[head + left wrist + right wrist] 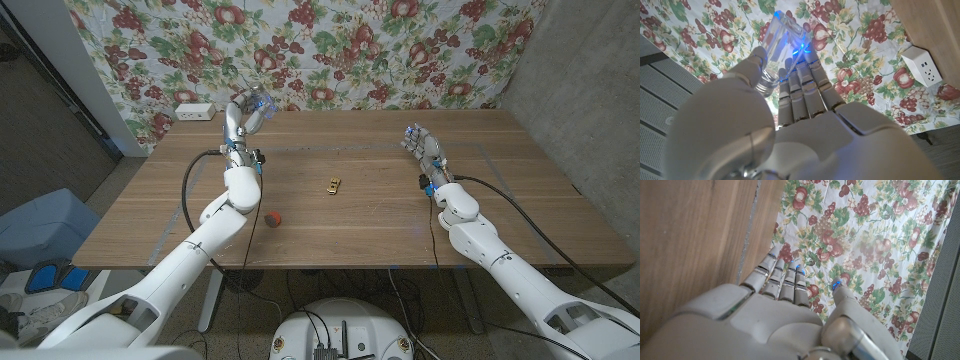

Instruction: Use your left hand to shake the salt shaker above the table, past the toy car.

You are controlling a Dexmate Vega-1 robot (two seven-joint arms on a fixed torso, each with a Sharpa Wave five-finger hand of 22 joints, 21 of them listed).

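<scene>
Salt shaker point(774, 50) pinched in the left hand point(243, 112) — raised over the far-left surface point(380, 215), tilted, beyond and left of the toy car point(332, 184). Right hand point(424, 150) spread, empty, far right — well apart from both.

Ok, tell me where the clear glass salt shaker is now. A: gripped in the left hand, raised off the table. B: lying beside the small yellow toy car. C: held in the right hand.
A: the left hand grips the clear glass salt shaker above the wooden table.
</scene>
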